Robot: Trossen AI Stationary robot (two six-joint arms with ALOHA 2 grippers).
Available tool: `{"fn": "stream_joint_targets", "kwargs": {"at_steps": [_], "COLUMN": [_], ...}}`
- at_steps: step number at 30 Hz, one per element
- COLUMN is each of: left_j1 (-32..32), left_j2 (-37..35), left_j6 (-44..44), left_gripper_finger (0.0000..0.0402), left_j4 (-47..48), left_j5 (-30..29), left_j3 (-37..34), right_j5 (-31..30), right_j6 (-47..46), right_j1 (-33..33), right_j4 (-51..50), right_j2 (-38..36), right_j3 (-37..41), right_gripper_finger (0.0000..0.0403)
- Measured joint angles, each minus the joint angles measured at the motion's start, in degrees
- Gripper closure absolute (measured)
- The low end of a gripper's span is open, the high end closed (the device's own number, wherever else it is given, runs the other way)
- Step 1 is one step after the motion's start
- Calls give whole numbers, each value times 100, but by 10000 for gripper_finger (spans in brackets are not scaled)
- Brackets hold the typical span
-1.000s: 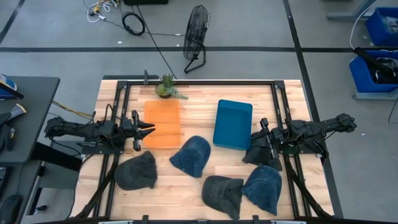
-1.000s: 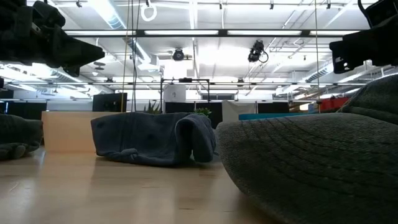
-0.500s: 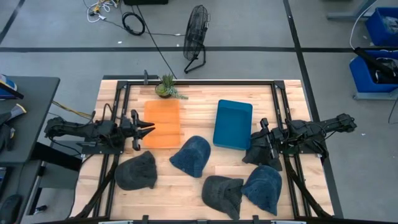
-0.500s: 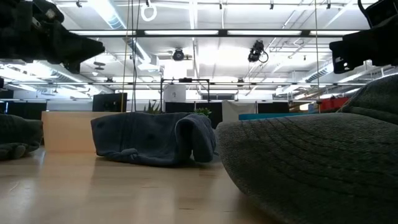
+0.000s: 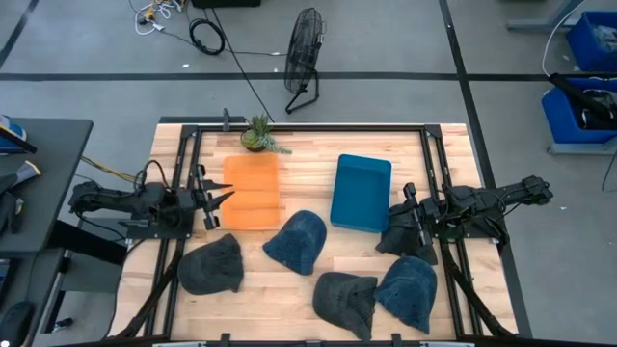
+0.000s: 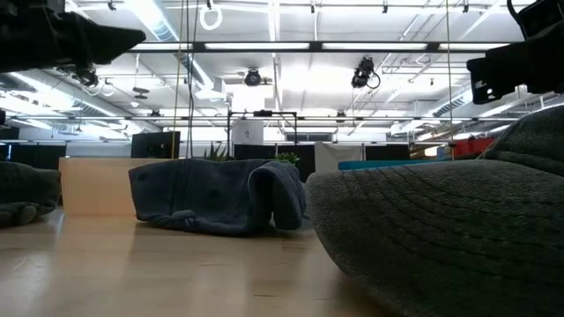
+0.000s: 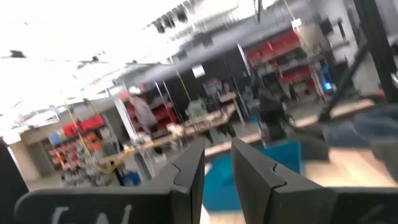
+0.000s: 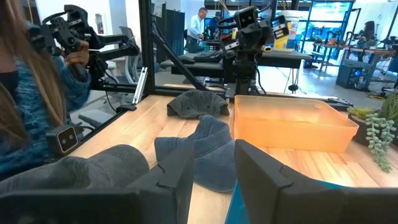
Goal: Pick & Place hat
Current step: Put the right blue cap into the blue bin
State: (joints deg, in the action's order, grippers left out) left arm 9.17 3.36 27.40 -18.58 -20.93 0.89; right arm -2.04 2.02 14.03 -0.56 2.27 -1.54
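Several brimmed hats lie flat on the wooden table: a dark grey one [image 5: 212,265], a blue one [image 5: 297,241], another dark grey one [image 5: 345,301], a blue one [image 5: 409,291] and a dark one [image 5: 400,241] under my right arm. My left gripper [image 5: 214,196] hangs open in the air at the orange bin's [image 5: 253,191] left side, touching nothing. My right gripper [image 5: 395,216] is open above the dark hat, beside the blue bin [image 5: 361,193]. In its wrist view [image 8: 214,168] nothing sits between the fingers.
A small potted plant [image 5: 258,135] stands at the far edge behind the orange bin. Black frame rails [image 5: 185,164] run along both table sides. In the low view a grey hat [image 6: 441,238] fills the near right. A person [image 8: 31,81] shows at the table's side.
My left gripper has turned, still at the orange bin's left side, and has risen. The right arm and the hats have kept still.
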Motion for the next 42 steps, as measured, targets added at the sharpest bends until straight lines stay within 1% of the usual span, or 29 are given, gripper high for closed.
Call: {"fn": "stream_joint_targets", "kwargs": {"at_steps": [4, 9, 14, 17, 20, 23, 25, 29, 31, 35, 42], "left_j1": [0, 0, 0, 0, -1, 0, 0, 0, 0, 0, 0], "left_j2": [-1, 2, -2, 2, 2, 0, 2, 1, 0, 0, 0], "left_j6": [-124, -208, -314, -347, -751, -903, -871, -415, -408, -631, -730], "left_gripper_finger": [317, 317, 316, 316, 316, 316, 316, 316, 315, 295, 236], "left_j4": [409, 1172, 1259, 1260, 1263, 1288, 1302, 1308, 1306, 1434, 1545], "left_j5": [2, 2, -2, -141, -286, -331, -330, -341, -341, -339, -335], "left_j3": [235, 508, 692, 762, 764, 766, 766, 766, 766, 769, 769], "right_j5": [0, -2, 0, -2, 18, 12, 16, 58, 59, 59, -53], "right_j6": [0, -3, -33, 24, -159, -209, -356, -812, -958, -1060, -1054], "right_j1": [-1, 0, 1, 1, 12, 12, 12, 12, 12, 12, 12], "right_j4": [0, 3, 7, 135, 386, 432, 434, 441, 442, 439, 580], "right_j2": [-1, -1, -1, 1, -1, -1, -1, -1, -1, -1, -1], "right_j3": [0, 0, 0, 0, 2, 2, 2, 2, 2, 2, 4], "right_gripper_finger": [282, 282, 282, 282, 282, 282, 282, 282, 282, 282, 282]}}
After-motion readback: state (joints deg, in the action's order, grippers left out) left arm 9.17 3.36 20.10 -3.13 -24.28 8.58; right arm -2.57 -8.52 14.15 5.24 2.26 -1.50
